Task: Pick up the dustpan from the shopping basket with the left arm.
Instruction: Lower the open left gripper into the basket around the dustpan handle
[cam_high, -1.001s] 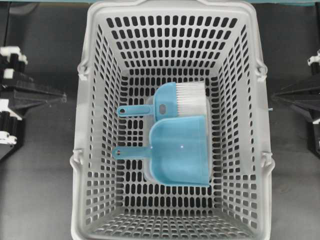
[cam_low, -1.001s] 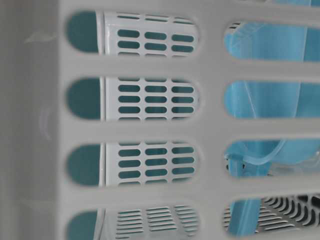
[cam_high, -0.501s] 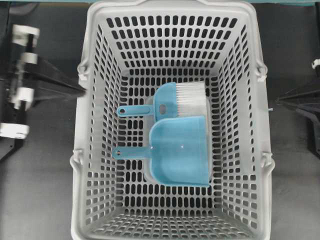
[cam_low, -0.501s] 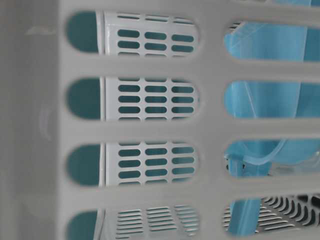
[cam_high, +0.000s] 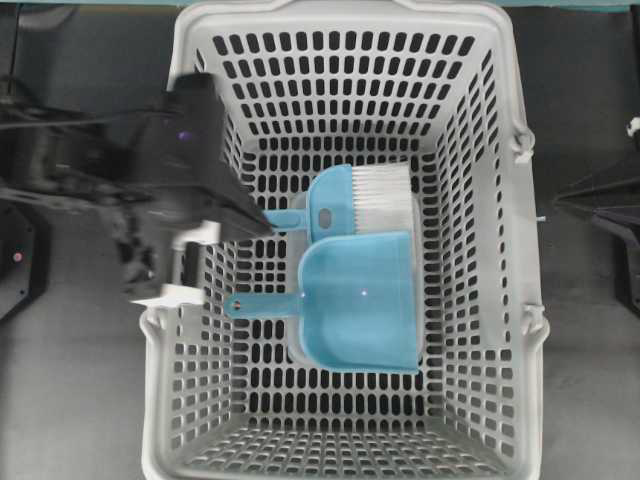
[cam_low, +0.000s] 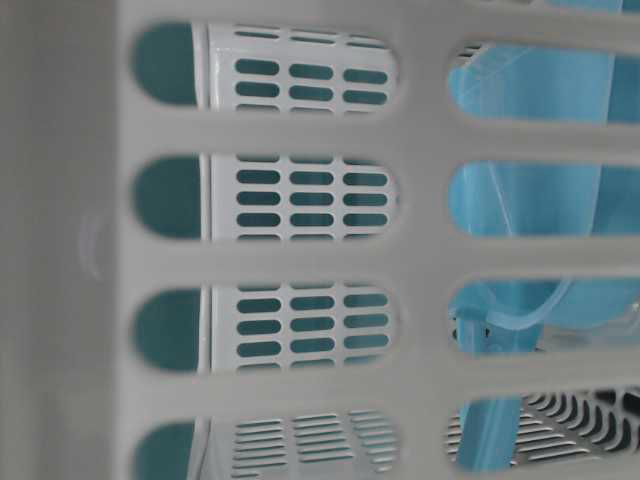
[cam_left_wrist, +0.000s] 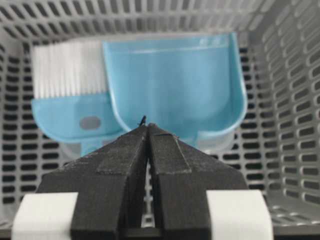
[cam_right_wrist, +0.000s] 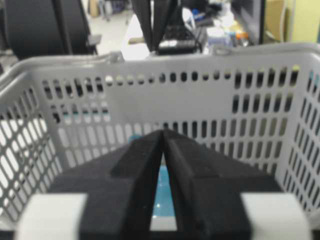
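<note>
The light blue dustpan lies flat in the grey shopping basket, its thin handle pointing left. In the left wrist view the dustpan lies just ahead of my left gripper, whose black fingers are pressed together with nothing between them. From overhead, the left gripper reaches over the basket's left wall, its tip above the brush handle and up-left of the dustpan handle. My right gripper stays outside the basket wall, tips touching and holding nothing.
A blue hand brush with white bristles lies beside the dustpan, toward the far wall. A clear container sits under both. The basket's slotted walls stand high on all sides. The right arm rests at the right edge.
The left arm has swung in from the left edge and now reaches over the basket's left rim. Dustpan, brush and right arm have stayed where they were.
</note>
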